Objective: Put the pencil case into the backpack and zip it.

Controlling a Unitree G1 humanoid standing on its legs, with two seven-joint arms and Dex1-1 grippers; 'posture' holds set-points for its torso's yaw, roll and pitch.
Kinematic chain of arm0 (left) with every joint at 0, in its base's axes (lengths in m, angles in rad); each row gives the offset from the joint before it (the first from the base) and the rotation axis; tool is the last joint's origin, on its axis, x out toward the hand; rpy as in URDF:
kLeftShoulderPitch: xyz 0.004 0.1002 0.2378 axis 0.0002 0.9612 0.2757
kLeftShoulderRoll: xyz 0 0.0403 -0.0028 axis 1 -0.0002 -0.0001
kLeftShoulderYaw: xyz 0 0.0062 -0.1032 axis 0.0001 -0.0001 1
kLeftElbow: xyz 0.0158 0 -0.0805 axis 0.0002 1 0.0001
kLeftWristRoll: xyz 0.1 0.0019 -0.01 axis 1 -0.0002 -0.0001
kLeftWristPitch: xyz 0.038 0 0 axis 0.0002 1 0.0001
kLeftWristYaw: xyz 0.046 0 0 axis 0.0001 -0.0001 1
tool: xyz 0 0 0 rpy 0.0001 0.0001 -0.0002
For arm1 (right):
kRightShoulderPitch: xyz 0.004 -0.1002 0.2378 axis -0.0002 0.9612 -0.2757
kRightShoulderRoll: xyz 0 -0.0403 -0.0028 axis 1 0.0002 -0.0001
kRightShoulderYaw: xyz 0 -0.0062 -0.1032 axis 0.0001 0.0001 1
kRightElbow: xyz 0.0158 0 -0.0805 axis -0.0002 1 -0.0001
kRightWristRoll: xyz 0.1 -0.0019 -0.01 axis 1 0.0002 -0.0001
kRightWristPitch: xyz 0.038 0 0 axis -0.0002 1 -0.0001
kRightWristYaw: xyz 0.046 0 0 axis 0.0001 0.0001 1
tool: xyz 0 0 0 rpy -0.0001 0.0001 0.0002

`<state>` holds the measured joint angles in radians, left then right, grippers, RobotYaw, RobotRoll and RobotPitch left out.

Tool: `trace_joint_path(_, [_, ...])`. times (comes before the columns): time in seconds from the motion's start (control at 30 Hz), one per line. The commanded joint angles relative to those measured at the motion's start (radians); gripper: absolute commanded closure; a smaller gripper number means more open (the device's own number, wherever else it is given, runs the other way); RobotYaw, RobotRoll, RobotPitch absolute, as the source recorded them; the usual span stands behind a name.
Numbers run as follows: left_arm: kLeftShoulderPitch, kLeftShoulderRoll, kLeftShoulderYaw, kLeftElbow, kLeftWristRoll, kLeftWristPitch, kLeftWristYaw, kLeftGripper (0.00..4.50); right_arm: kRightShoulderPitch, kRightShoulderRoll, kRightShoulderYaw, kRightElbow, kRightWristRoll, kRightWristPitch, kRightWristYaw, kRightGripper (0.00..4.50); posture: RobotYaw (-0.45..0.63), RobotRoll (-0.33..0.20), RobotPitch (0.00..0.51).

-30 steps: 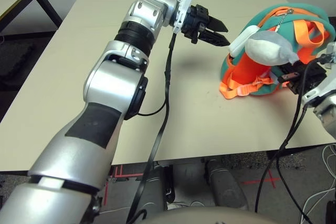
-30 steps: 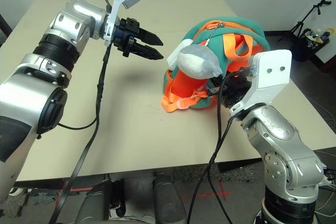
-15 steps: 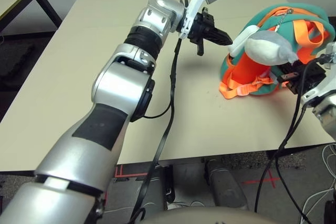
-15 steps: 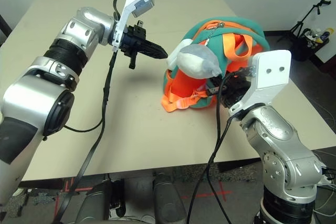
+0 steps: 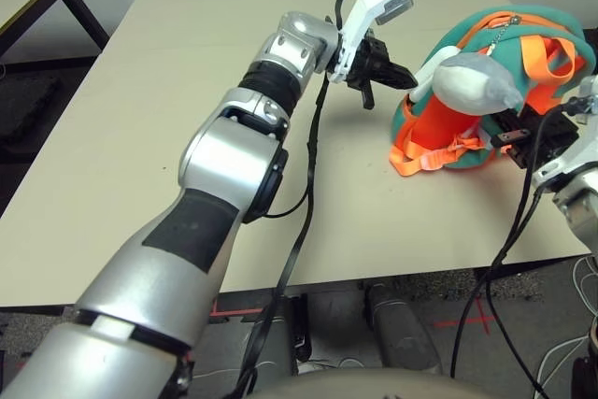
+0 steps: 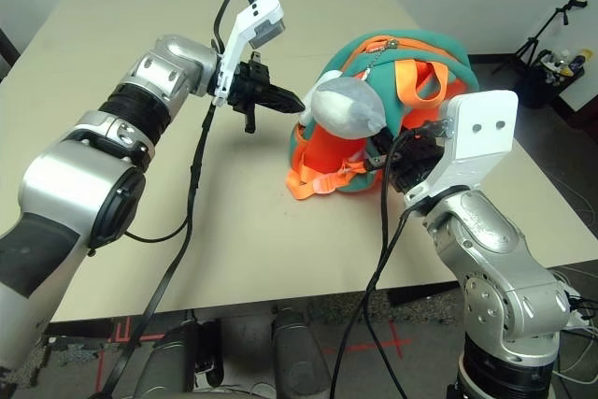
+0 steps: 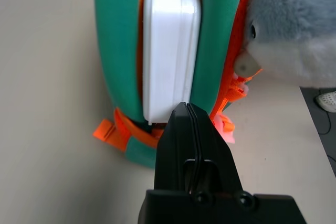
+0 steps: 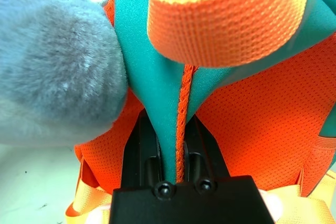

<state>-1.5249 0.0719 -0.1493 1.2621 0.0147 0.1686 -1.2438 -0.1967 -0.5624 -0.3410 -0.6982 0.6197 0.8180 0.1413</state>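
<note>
Backpack (image 6: 327, 149) stands on the bench (image 6: 234, 240) in front of me, toward my right, teal with orange panels. Pencil case (image 7: 170, 51) lies lengthwise in the backpack's open side, between two teal walls edged in orange, its white face showing in the gap; the zip is not closed over it. My left gripper (image 7: 187, 104) hangs over the bench with its jaws together and empty, the tips at one end of the case; whether they touch it, I cannot tell. My right gripper (image 8: 168, 119) has its jaws clamped on a teal fold (image 8: 168, 93) of the backpack with orange piping (image 8: 182, 119) running down it. Above that grip, the orange handle (image 8: 226, 30) arches out in a loop. Between my two grippers the grey-and-white whale charm (image 6: 348, 107) hangs from a chain (image 6: 374, 63) against the orange front. Orange straps (image 6: 318, 182) bunch at the foot of the backpack, by the bench top. Black cables (image 6: 182, 231) trail from both my arms.
</note>
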Motion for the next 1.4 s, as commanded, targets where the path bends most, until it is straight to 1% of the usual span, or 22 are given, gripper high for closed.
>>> trace_joint_path(0.03, [0.003,-0.033,0.020,0.017,0.008,-0.013,0.043,4.50,-0.002,0.008,0.026,-0.032,0.008,0.008,0.006,4.23,-0.36,0.000,0.135])
trace_joint_path(0.23, [0.014,-0.103,0.037,0.040,0.020,-0.035,0.160,4.50,-0.006,0.017,0.040,-0.022,0.001,0.000,0.009,4.23,-0.36,0.000,0.132])
trace_joint_path(0.4, [0.034,-0.134,0.043,0.051,0.029,-0.046,0.201,4.50,-0.010,0.022,0.046,-0.018,-0.005,-0.004,0.011,4.23,-0.37,0.000,0.128])
trace_joint_path(0.53, [0.041,-0.138,0.049,0.049,0.039,-0.055,0.193,4.50,-0.011,0.023,0.048,-0.014,-0.009,-0.006,0.015,4.23,-0.36,0.000,0.124])
trace_joint_path(0.63, [0.020,-0.117,0.050,0.040,0.040,-0.057,0.161,4.50,-0.015,0.021,0.043,-0.008,-0.011,-0.007,0.019,4.23,-0.35,0.000,0.123])
trace_joint_path(0.87, [-0.055,0.001,0.057,0.001,0.026,-0.012,0.026,4.50,-0.026,0.014,0.043,0.012,-0.016,-0.012,0.037,4.23,-0.31,0.000,0.121])
trace_joint_path(1.0, [-0.071,0.048,0.065,-0.023,0.018,-0.004,0.009,4.50,-0.034,0.015,0.047,0.025,-0.022,-0.018,0.050,4.23,-0.29,0.000,0.119])
trace_joint_path(1.13, [-0.063,0.050,0.075,-0.025,0.013,0.000,0.030,4.50,-0.045,0.018,0.053,0.039,-0.031,-0.021,0.062,4.23,-0.28,0.000,0.121])
trace_joint_path(1.4, [-0.012,-0.007,0.063,-0.014,0.024,-0.008,0.058,4.50,-0.060,0.019,0.054,0.040,-0.038,-0.015,0.065,4.23,-0.32,0.000,0.125])
